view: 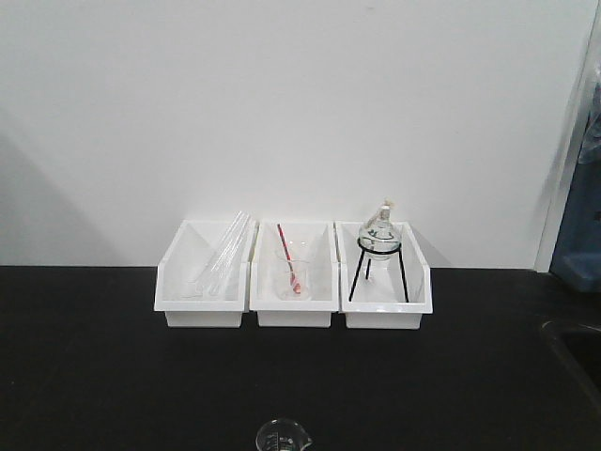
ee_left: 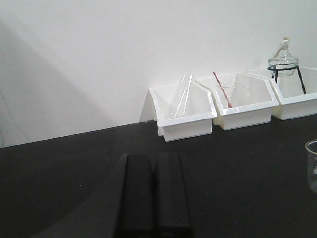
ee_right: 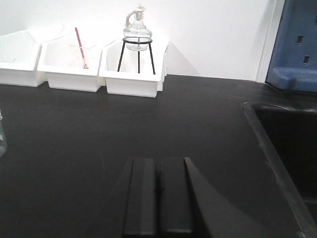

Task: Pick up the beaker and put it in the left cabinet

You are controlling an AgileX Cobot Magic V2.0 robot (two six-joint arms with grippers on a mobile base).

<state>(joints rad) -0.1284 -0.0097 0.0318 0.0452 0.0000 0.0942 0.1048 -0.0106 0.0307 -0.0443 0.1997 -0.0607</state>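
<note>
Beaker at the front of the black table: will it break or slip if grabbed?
Probably fragile: the beaker looks like clear glass. Likely slippery too, its wall being smooth. It stands upright on the black table, so rolling seems unlikely.

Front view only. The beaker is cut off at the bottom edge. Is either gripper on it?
Observer: No. The left wrist view shows the left gripper shut with nothing between its fingers. The beaker stands apart from it at that frame's right edge.
Operator: Right arm?
Observer: The right gripper is also shut and holds nothing. In its view the beaker is only a sliver at the left edge.
Operator: Is the beaker upright?
Observer: Yes. The left wrist view shows its side wall vertical, rim on top, standing on the black counter.
</note>
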